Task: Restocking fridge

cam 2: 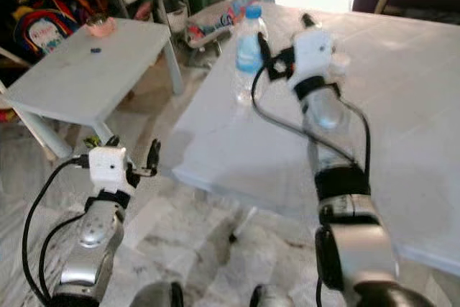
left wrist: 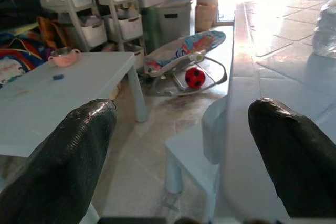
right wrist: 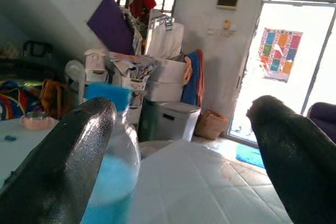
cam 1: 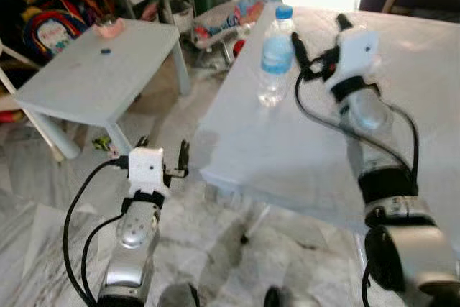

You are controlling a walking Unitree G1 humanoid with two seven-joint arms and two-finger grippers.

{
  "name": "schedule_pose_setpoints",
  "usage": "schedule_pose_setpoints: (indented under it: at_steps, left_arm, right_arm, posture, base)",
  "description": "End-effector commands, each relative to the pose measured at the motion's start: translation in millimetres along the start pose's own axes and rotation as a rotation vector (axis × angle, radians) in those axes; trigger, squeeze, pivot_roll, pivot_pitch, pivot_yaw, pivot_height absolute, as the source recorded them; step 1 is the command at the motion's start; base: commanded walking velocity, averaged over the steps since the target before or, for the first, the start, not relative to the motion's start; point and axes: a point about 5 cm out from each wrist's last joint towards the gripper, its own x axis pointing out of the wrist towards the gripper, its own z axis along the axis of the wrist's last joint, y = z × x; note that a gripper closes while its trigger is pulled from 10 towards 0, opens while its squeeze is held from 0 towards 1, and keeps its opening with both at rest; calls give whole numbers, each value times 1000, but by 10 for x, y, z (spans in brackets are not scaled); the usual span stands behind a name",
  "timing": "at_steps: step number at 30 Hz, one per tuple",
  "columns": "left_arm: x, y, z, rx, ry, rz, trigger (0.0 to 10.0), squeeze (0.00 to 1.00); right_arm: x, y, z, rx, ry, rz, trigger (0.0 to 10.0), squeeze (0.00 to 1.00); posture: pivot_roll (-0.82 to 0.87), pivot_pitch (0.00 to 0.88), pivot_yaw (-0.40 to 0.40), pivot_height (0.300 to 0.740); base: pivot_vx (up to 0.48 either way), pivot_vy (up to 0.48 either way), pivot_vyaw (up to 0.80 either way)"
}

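Standing untouched near the frame's upper middle, the water bottle [cam 1: 275,55] awaits the spread-fingered right gripper [cam 1: 321,42]; restocking looks barely begun, left gripper [cam 1: 162,154] equally spread and empty.

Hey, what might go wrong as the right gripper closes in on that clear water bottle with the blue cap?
The clear plastic water bottle with a blue cap stands near the edge of the white table; the open right gripper sits beside it, so a finger could tip it over or push it off. The open left gripper hangs low, too far to help.
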Motion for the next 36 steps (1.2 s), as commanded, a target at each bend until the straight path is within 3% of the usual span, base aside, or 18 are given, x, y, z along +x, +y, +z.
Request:
schedule_pose_setpoints:
  at_steps: [1,4,6,14,27,36]
  left_arm:
    - [-31,44,-2,15,11,9,10000,0]
    - [-45,58,3,22,15,11,10000,0]
    - [-66,83,8,32,17,14,10000,0]
    - [-91,110,19,40,20,31,10000,0]
    - [-115,135,25,55,35,17,10000,0]
    - [-213,208,36,81,51,17,10000,0]
  right_arm:
    - [54,20,6,0,12,22,10000,0]
    - [124,4,35,10,18,42,10000,0]
    - [214,63,77,9,22,110,10000,0]
    - [343,173,180,16,-2,193,10000,0]
    - [461,21,198,69,86,162,10000,0]
    - [522,146,197,131,110,208,10000,0]
  posture:
    - [113,79,42,740]
    - [118,88,43,740]
    - [126,100,45,740]
    - [139,101,39,740]
    - [156,118,55,740]
    - [198,144,74,740]
  base:
    - [0,0,0]
    - [0,0,0]
    - [0,0,0]
    - [0,0,0]
    - [0,0,0]
    - [0,0,0]
